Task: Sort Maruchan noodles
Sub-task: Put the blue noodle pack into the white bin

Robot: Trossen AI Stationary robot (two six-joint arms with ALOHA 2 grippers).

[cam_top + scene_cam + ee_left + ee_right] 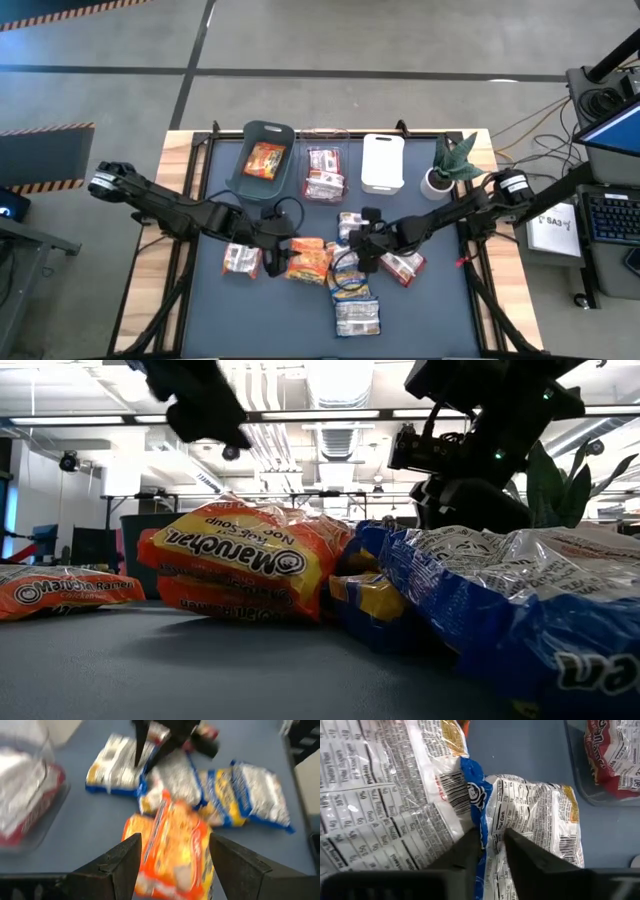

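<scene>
right gripper (490, 842) at table centre, dark fingers nearly together and pinching the crumpled blue edge of a glossy blue-and-white plastic noodle packet (535, 815); grip looks set, though whether it will hold through a lift cannot be told yet. left gripper (172, 852) hovering just left of centre, fingers partly open and holding nothing, directly over a glossy orange plastic noodle packet (172, 847).

dark blue-grey table mat (215, 310) carrying a loose heap of packets at its middle. along the far edge, a teal plastic bin (266, 155) with an orange packet inside, a clear plastic bin (325, 170) with red-and-white packets, and a white plastic bin (382, 163) showing no contents. small potted green plant (448, 165) beside the white bin.

pinched packet lying right under the right gripper, touching and partly overlapped by a neighbouring blue-and-white packet, long axis running away from the fingers toward the bins. right arm plainly nearer to it. likely destination the white bin, beyond the gripper toward the far edge and slightly right in the high view: a lift first, then a short carry. risk: dragging the neighbour along.
</scene>
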